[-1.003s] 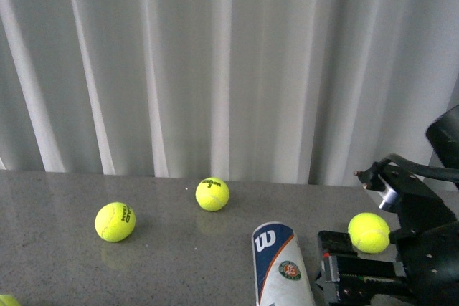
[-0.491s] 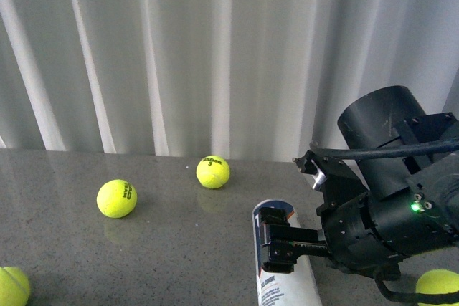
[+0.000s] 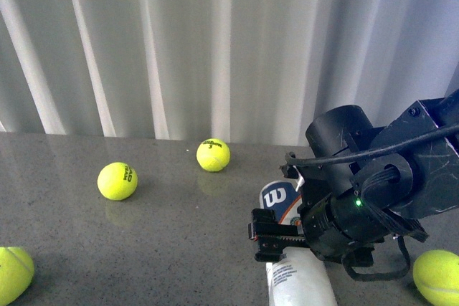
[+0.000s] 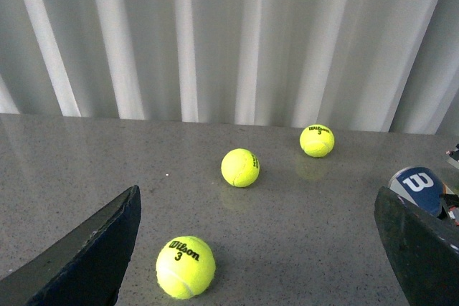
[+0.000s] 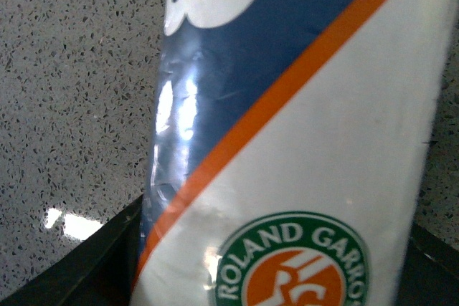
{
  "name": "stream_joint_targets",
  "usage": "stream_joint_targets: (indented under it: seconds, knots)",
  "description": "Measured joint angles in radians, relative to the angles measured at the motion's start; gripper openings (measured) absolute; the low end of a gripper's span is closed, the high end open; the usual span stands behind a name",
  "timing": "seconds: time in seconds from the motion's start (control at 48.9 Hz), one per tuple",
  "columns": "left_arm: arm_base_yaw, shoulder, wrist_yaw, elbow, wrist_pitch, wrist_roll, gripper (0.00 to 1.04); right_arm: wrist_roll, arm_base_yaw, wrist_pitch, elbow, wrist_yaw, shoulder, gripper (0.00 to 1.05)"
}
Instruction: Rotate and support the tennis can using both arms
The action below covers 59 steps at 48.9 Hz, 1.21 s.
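The tennis can [image 3: 295, 281] lies on the grey table [image 3: 179, 249], clasped by the right gripper [image 3: 271, 238], whose widely spread fingers [image 5: 79, 266] press its sides, while the left gripper [image 4: 256, 234] gapes empty.

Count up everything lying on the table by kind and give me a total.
Tennis balls: 5
Tennis can: 1
Total: 6
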Motion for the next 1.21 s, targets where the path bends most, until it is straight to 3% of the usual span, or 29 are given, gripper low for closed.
stream_joint_targets:
  seconds: [0.266,0.368,0.471,0.757,0.88,1.085,1.208]
  knots:
    - [0.0,0.0,0.0,0.0,0.0,0.0,0.98,-0.189,0.002,0.066,-0.069,-0.006,-0.056,0.48]
    - [0.0,0.0,0.0,0.0,0.0,0.0,0.98,-0.363,0.006,0.151,-0.143,0.039,-0.121,0.39]
    - [0.0,0.0,0.0,0.0,0.0,0.0,0.98,-0.637,0.007,0.28,-0.237,0.03,-0.192,0.31]
    - [0.0,0.0,0.0,0.0,0.0,0.0,0.98,-1.326,-0.003,0.373,-0.354,-0.089,-0.293,0.19]
    - [0.0,0.0,0.0,0.0,0.0,0.0,0.98,-1.607,-0.006,0.402,-0.376,-0.093,-0.28,0.16]
    - [0.0,0.0,0.0,0.0,0.0,0.0,0.98,-1.79,0.009,0.402,-0.364,-0.095,-0.219,0.13]
    - [0.0,0.0,0.0,0.0,0.0,0.0,0.98,-1.788,0.03,0.406,-0.335,-0.087,-0.165,0.12]
